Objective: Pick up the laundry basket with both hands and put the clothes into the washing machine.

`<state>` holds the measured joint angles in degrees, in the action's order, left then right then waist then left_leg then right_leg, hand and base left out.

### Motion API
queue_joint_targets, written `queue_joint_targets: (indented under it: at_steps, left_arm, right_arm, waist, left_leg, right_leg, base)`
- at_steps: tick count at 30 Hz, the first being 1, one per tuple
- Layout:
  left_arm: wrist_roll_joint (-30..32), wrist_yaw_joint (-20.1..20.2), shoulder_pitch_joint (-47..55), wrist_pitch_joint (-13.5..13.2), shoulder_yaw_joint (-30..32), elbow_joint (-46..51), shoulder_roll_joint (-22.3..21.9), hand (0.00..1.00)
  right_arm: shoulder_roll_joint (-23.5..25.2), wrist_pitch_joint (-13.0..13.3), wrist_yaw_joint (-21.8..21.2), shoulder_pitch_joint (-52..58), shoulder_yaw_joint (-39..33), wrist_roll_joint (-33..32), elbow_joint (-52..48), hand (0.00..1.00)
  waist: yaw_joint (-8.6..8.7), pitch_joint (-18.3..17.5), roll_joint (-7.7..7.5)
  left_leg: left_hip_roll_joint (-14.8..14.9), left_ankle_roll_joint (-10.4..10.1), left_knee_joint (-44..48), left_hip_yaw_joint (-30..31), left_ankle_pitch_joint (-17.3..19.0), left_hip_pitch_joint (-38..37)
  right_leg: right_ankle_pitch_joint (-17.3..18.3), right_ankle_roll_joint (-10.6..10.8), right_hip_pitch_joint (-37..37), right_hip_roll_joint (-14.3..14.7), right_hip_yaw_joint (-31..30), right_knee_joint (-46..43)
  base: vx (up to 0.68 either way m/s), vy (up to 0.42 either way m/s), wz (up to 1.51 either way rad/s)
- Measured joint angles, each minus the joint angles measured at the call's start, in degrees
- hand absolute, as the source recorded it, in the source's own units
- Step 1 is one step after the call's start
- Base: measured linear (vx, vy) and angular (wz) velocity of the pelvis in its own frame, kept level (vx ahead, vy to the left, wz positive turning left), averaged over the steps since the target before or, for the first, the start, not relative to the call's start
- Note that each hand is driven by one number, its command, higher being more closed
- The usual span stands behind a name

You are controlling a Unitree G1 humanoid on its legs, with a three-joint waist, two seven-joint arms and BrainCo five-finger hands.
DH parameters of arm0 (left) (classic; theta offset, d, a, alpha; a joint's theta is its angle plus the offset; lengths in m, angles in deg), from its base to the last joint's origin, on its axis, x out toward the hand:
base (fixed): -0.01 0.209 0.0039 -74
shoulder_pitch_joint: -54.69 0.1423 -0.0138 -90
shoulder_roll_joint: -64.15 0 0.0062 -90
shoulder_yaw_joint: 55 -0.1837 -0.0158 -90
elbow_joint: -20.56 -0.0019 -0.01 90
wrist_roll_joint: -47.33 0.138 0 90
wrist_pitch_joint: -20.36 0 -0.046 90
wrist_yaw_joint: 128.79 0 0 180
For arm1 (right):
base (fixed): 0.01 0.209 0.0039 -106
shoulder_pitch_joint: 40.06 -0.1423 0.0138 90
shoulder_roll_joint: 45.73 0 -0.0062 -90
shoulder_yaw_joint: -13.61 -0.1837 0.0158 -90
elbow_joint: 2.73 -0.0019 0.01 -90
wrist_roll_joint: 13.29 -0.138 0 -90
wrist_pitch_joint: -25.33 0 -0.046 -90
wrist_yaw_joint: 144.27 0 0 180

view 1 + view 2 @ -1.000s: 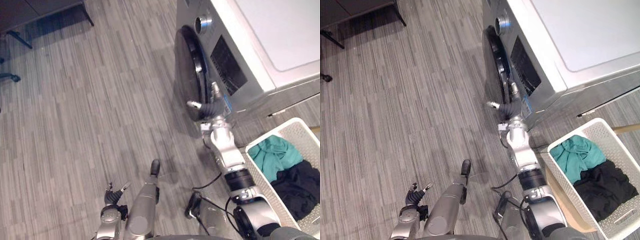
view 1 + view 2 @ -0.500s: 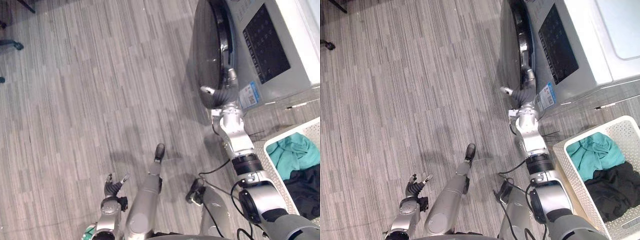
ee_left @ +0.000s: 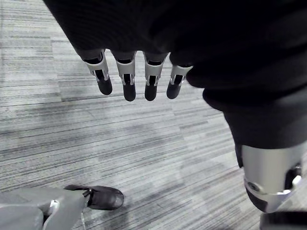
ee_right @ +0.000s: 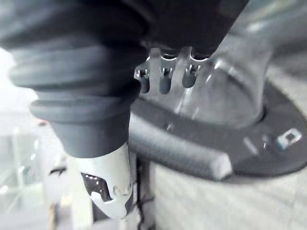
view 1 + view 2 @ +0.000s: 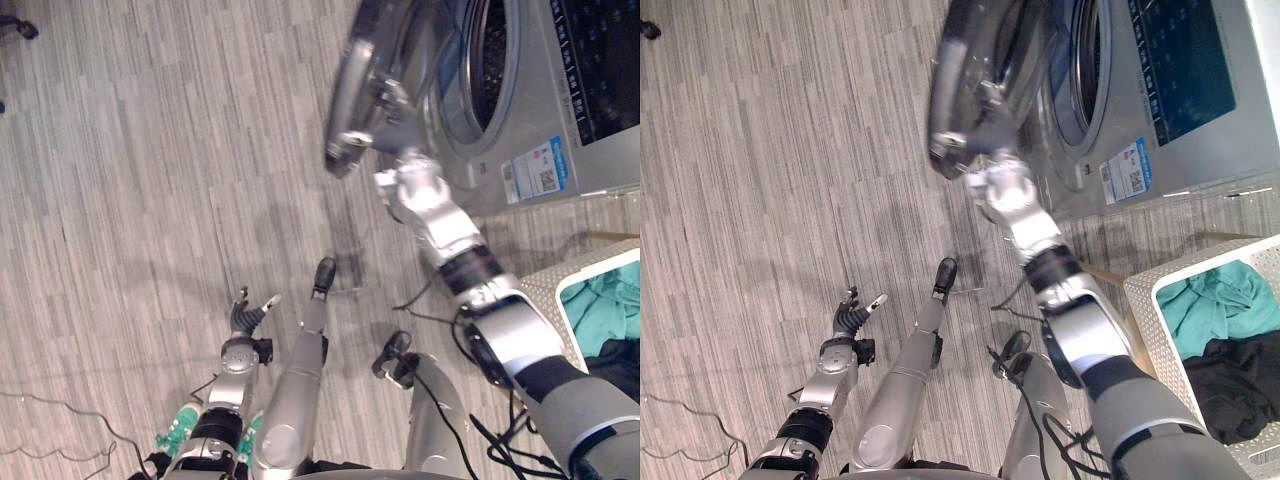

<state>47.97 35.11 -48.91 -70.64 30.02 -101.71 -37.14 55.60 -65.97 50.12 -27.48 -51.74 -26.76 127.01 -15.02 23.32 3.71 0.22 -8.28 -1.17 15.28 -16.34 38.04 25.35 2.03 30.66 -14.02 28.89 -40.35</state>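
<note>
The silver washing machine [image 5: 575, 120] stands at the upper right. Its round door [image 5: 980, 60] is swung out to the left, and the drum opening [image 5: 485, 60] shows dark behind it. My right hand [image 5: 982, 142] is at the door's lower edge; in the right wrist view its straight fingers [image 4: 163, 81] rest against the door's glass bowl [image 4: 225, 91]. The white laundry basket [image 5: 1140, 292] sits at the lower right, away from both hands, with a teal garment [image 5: 1220, 305] and a black garment [image 5: 1230, 385] inside. My left hand [image 5: 245, 315] hangs open, low over the floor.
Grey plank floor [image 5: 150, 200] spreads wide to the left of the machine. The open door juts out over the floor in front of the drum. A chair's wheeled foot [image 5: 18, 26] shows at the far upper left.
The washer door has gone from shut to swung open, and my right hand has come outward and left with it. The camera has tilted down. My left hand stays low and idle.
</note>
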Motion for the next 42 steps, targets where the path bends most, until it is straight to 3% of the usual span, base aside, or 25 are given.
queue_joint_targets:
  at_steps: [6,12,16,19,21,26,29,31,37,40,42]
  left_arm:
    - [0.02,1.16,-0.44,-0.21,-2.84,0.72,0.29,0.00]
    - [0.01,1.39,-0.68,-0.07,-2.63,-2.36,2.78,0.00]
    - [0.01,1.06,-1.57,0.43,-1.35,-4.18,2.94,0.00]
    - [0.02,0.99,-3.57,0.53,-0.36,-4.35,3.02,0.00]
    - [0.02,0.97,-5.44,0.50,-0.08,-4.15,3.08,0.00]
    - [-0.07,0.96,-10.37,0.60,0.11,-2.74,5.28,0.00]
    - [-0.10,0.83,-14.73,0.66,0.19,-1.26,10.46,0.00]
    - [0.00,0.66,-19.27,0.73,0.37,-0.24,15.07,0.00]
    - [0.16,-0.64,-31.54,1.01,0.76,1.21,21.25,0.00]
    - [0.36,-1.66,-35.80,1.93,1.63,1.23,23.23,0.00]
    - [1.33,-2.72,-37.34,2.65,3.06,1.10,23.70,0.00]
  right_arm:
    - [-5.39,3.18,0.46,-8.12,-3.17,-3.85,-0.82,0.00]
    - [-13.90,3.20,0.42,-4.04,-5.36,-5.69,-4.90,0.00]
    - [-15.91,2.94,-0.53,8.33,-5.64,-5.66,-11.16,0.00]
    - [-16.35,2.77,-3.24,20.69,-5.20,-4.47,-14.74,0.00]
    - [-16.75,2.44,-5.20,28.00,-4.72,-3.79,-16.53,0.00]
    - [-14.77,2.25,-10.73,46.67,-4.71,1.58,-21.42,0.00]
    - [-13.38,1.98,-11.90,54.74,-7.05,6.66,-26.09,0.00]
    - [-11.91,2.24,-11.85,59.87,-11.61,10.09,-32.97,0.00]
    - [-8.63,3.23,-9.00,66.51,-20.80,12.04,-42.65,0.00]
    - [-6.36,3.40,-7.72,68.62,-22.02,12.03,-45.93,0.00]
    - [-5.74,4.20,-6.80,70.30,-22.31,11.96,-48.11,0.00]
  waist:
    - [-1.71,0.08,0.64]
    - [-0.83,0.09,0.62]
    - [1.99,0.18,0.53]
    - [5.11,0.26,0.47]
    - [6.02,0.37,0.28]
    - [8.39,0.67,-0.13]
    - [10.00,1.28,-1.14]
    - [10.43,2.23,-2.62]
    - [12.30,3.33,-4.43]
    - [12.74,4.37,-6.09]
    - [12.88,4.47,-6.29]
  left_leg:
    - [-2.71,-0.98,-0.32,6.01,-0.66,-0.03]
    - [-0.27,-0.05,-3.70,1.03,-2.73,-0.98]
    - [1.94,0.11,-4.00,-4.96,-2.85,-3.09]
    - [3.63,0.11,-4.00,-9.55,-2.85,-4.41]
    - [4.53,0.11,-4.00,-11.16,-2.85,-5.26]
    - [5.61,0.13,-4.00,-13.58,-2.84,-6.40]
    - [5.74,0.29,-3.81,-15.00,-2.72,-6.69]
    - [6.04,3.29,-2.89,-18.70,-0.48,-6.70]
    - [6.89,4.50,-1.15,-21.09,0.44,-3.38]
    - [7.73,4.66,0.95,-22.73,1.76,-1.52]
    - [8.27,4.91,2.25,-23.23,2.29,0.41]
  right_leg:
    - [3.43,0.76,-2.98,-1.40,2.82,-1.64]
    - [1.87,0.93,0.74,0.24,-3.84,-0.52]
    - [-1.75,1.17,1.05,2.53,-10.12,2.74]
    - [-4.60,1.21,1.84,4.82,-15.23,5.28]
    - [-5.43,0.92,1.74,5.78,-16.79,6.18]
    - [-6.00,0.12,1.68,6.97,-18.45,6.43]
    - [-6.05,0.04,1.87,7.10,-19.29,6.37]
    - [-6.51,0.51,2.81,7.59,-21.06,6.26]
    - [-9.52,1.62,5.08,8.22,-23.00,9.10]
    - [-10.75,1.77,6.43,8.79,-24.60,9.98]
    - [-11.35,1.64,7.78,9.11,-24.84,10.31]
  base:
    - [0.03,-0.077,0.71]
    - [-0.04,-0.022,-0.44]
    - [-0.03,0.016,-1.00]
    - [-0.05,0.010,-0.92]
    - [-0.04,-0.046,-0.55]
    - [-0.02,-0.081,-0.23]
    - [-0.02,-0.049,-0.17]
    - [-0.01,-0.015,-0.36]
    - [0.00,0.030,-0.24]
    - [-0.01,0.026,-0.27]
    - [-0.02,-0.007,-0.27]
